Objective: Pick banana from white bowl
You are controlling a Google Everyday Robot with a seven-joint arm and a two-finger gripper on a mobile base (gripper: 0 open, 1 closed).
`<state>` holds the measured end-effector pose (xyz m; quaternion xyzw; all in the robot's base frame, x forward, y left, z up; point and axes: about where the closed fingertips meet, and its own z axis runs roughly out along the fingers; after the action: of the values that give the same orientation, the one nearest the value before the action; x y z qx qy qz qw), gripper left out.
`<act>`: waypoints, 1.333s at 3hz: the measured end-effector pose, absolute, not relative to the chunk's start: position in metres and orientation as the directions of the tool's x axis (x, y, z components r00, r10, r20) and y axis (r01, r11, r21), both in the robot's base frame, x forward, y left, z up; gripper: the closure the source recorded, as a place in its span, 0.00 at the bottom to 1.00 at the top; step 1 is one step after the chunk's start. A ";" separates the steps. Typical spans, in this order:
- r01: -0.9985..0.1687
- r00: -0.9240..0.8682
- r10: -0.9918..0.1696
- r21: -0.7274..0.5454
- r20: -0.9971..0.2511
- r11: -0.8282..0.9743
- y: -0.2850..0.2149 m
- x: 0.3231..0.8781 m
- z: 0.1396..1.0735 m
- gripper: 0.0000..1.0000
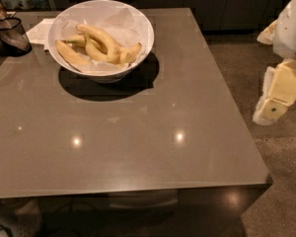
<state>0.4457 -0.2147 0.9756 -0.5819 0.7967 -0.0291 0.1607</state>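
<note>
Banana [99, 37] in white bowl [149, 31], far-left on table [163, 162].
End effector [272, 108] hangs beyond the table's right edge, well apart from the bowl; banana's long axis runs diagonally across the view; opening: fully open.

Dim light, glare spots on table [138, 157], bright end effector [272, 108] at right

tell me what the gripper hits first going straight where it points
Probably the floor: the gripper hangs beside the table, past its edge, tipped downward; depth is unclear.
</note>
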 end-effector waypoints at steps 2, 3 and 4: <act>-0.874 -0.402 -0.883 -0.187 -0.241 0.448 -0.192 0.507 0.975 0.00; -0.874 -0.395 -0.884 -0.194 -0.250 0.445 -0.186 0.510 0.977 0.00; -0.878 -0.393 -0.878 -0.173 -0.272 0.447 -0.179 0.516 0.974 0.00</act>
<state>0.5163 -0.1794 0.9744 -0.5260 0.8346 -0.0004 0.1635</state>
